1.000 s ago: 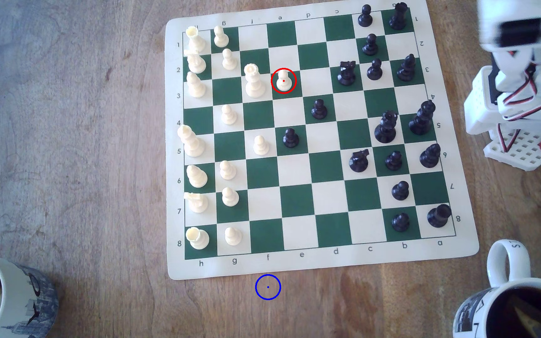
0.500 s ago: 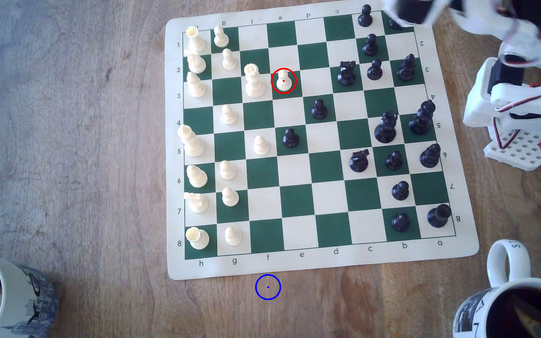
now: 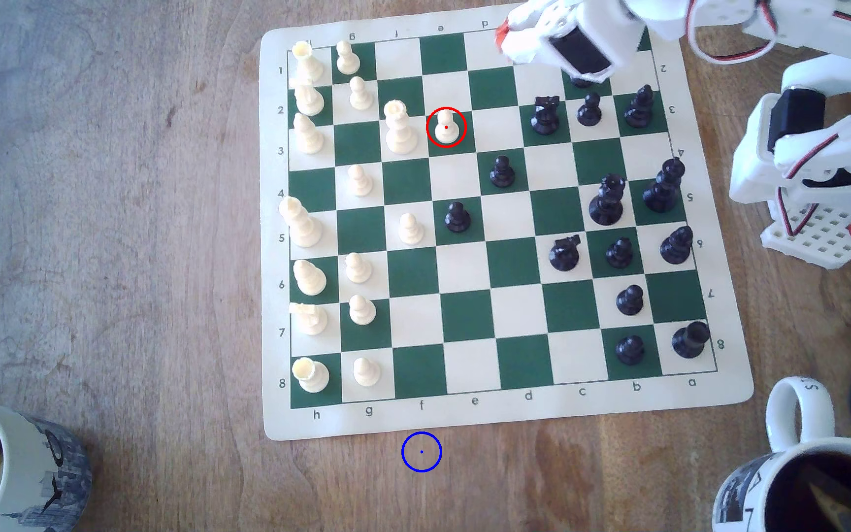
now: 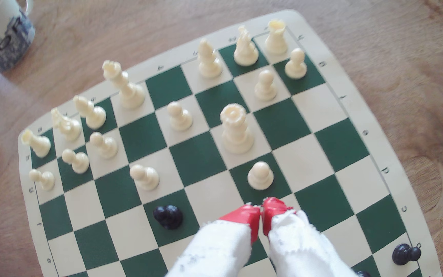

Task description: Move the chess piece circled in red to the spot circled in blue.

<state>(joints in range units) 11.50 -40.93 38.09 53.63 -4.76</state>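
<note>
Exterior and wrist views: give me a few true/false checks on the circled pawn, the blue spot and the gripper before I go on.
1. The circled pawn stands upright on a green square. True.
2. The gripper is shut on the pawn. False: its red fingertips are closed together with nothing between them, short of the pawn.
3. The blue-ringed spot is on bare wood, off the board. True.
4. A black pawn stands inside the blue ring. False: the ring holds only wood grain.
5. The taller cream crowned piece stands on the square next to the pawn, on the exterior view's left. True.
</note>
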